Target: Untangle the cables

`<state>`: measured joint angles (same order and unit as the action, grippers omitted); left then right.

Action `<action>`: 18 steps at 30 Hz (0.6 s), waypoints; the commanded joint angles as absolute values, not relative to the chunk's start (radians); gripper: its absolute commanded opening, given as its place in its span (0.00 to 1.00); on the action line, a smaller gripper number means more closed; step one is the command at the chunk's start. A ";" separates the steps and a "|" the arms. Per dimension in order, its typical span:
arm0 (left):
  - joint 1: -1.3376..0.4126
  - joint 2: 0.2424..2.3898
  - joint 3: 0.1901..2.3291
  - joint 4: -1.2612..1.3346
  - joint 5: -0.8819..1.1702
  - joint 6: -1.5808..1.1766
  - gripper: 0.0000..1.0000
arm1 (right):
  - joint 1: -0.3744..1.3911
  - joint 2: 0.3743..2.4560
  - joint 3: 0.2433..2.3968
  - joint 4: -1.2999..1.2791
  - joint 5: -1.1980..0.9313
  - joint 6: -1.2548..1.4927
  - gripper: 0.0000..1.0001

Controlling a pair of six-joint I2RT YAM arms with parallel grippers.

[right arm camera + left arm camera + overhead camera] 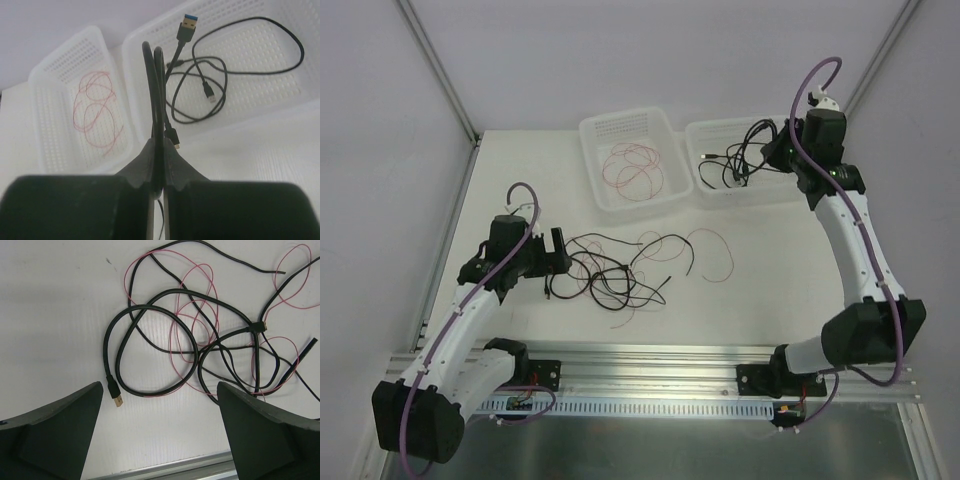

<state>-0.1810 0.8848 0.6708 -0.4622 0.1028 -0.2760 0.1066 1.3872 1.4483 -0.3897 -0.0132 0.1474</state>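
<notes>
Several cables (pixel 620 270), black and thin red, lie tangled on your table (pixel 520 180); left gripper (pixel 160 386) gapes wide above them. Your right gripper (pixel 159 150) is clamped on a black cable (pixel 152 85) over the basket (pixel 240 127).

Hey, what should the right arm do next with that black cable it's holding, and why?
Probably open the right fingers and drop the black cable into the right basket. They pinch it above that basket, which already holds other black cables, while the left basket holds only red wires.
</notes>
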 commanded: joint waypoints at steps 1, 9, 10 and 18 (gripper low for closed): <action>-0.172 0.899 0.680 -0.468 0.094 -0.248 0.99 | 0.068 1.498 1.572 -0.229 -0.083 0.179 0.04; -0.172 0.891 0.680 -0.466 0.106 -0.250 0.99 | 0.002 1.807 1.729 -0.241 -0.091 0.219 0.70; -0.170 0.890 0.680 -0.465 0.107 -0.253 0.99 | 0.002 1.810 1.726 -0.274 -0.083 0.215 0.75; -0.172 0.919 0.681 -0.462 0.115 -0.268 0.99 | 0.018 1.600 1.500 -0.359 -0.060 0.134 0.82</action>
<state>-0.1810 0.9051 0.6704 -0.4683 0.1013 -0.2710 0.0032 1.7596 1.5455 -0.3168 -0.0704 0.1802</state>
